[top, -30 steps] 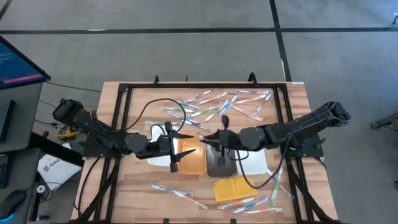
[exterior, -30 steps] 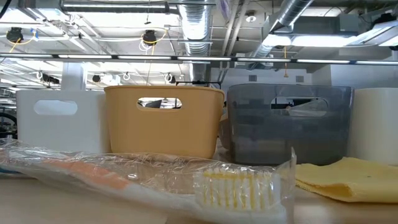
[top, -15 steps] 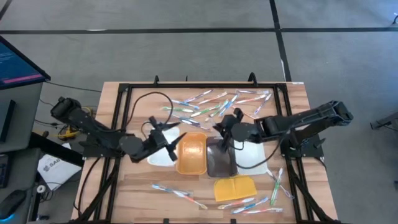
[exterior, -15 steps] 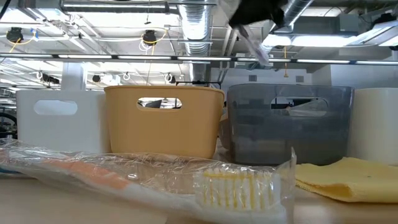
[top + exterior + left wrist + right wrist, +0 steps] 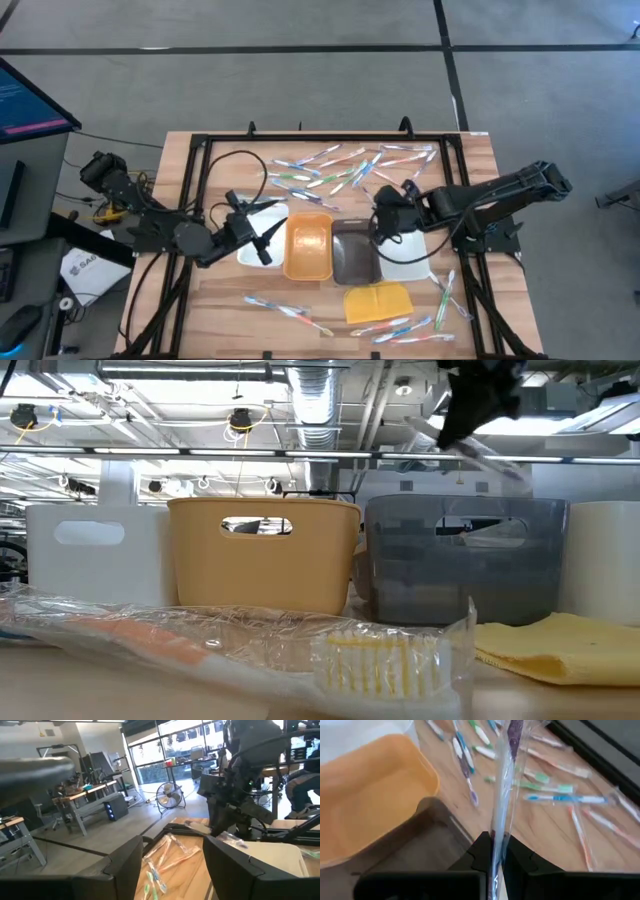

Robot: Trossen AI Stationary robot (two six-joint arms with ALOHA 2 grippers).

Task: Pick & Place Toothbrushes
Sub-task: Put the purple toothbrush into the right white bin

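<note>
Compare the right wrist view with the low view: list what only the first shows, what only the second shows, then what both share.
Only the right wrist view: the right gripper shut on a wrapped toothbrush, and the loose toothbrushes scattered on the wooden table beyond.

Only the low view: the yellow pad, a wrapped toothbrush in the foreground, and the ceiling pipes.

Both: a white tray, the orange tray and the grey tray, side by side, and the held toothbrush, seen in the low view high over the grey tray.
</note>
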